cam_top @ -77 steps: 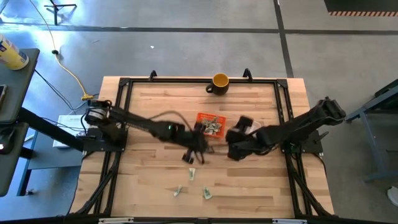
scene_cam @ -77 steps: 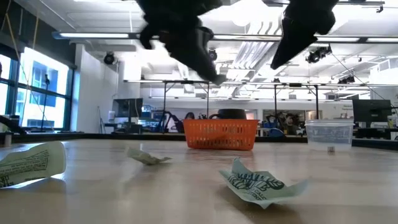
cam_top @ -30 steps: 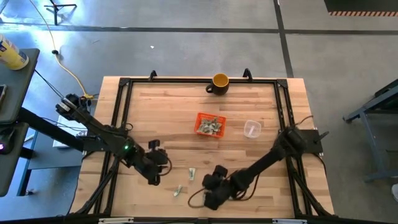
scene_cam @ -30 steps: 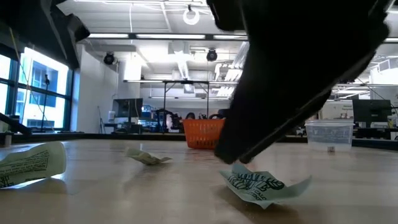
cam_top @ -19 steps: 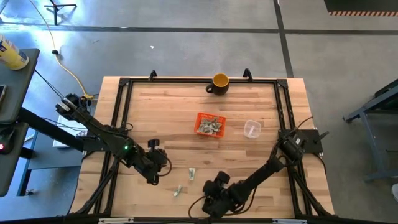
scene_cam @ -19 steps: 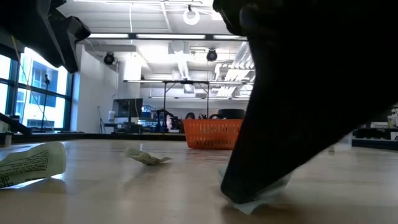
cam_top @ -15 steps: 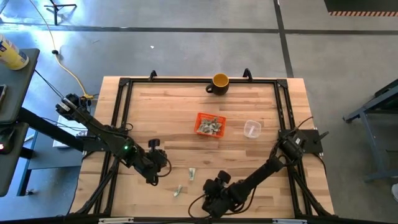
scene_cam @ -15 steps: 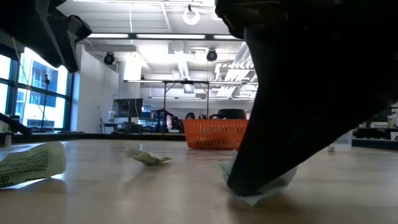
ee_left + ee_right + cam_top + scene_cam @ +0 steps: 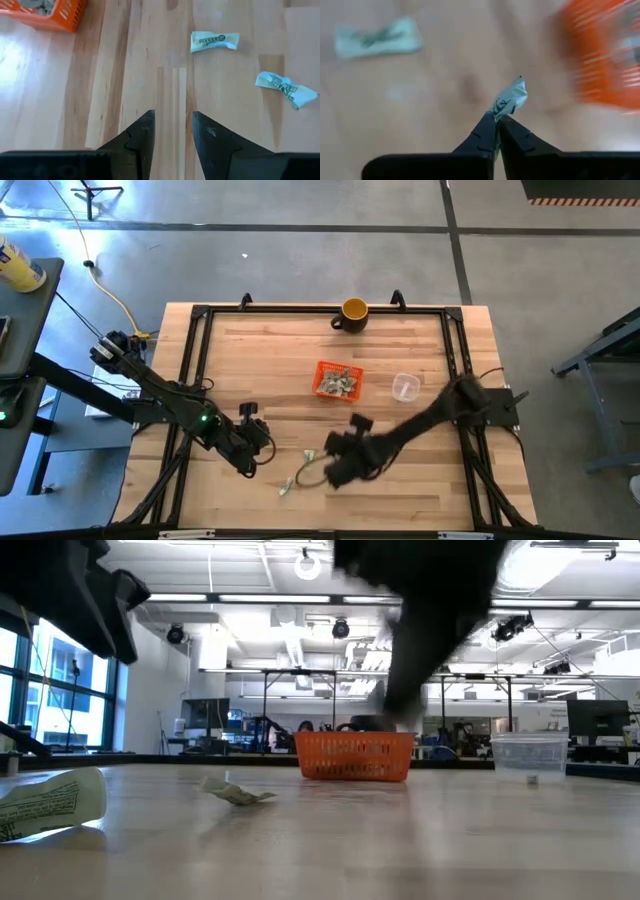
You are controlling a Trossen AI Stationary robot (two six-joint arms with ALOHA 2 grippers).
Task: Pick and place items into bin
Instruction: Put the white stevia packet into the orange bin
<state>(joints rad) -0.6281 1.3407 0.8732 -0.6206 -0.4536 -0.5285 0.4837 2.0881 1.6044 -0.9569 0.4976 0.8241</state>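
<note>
- Wrapper piece (image 9: 510,101): your right gripper (image 9: 497,122) has it pinched between closed fingertips, above the table (image 9: 420,490), short of the orange basket (image 9: 338,379).
- Two more wrappers (image 9: 214,41) lie on the wood.
- Your left gripper (image 9: 172,131) hovers slightly parted, empty.

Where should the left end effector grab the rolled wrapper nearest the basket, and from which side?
Take the rolled wrapper across its narrow middle, coming straight down from above. It lies flat on the table as a short roll with flared twisted ends, so the waist is probably the firmest place to pinch. Nothing crowds it; the other loose wrapper lies apart. The left end effector is open.
</note>
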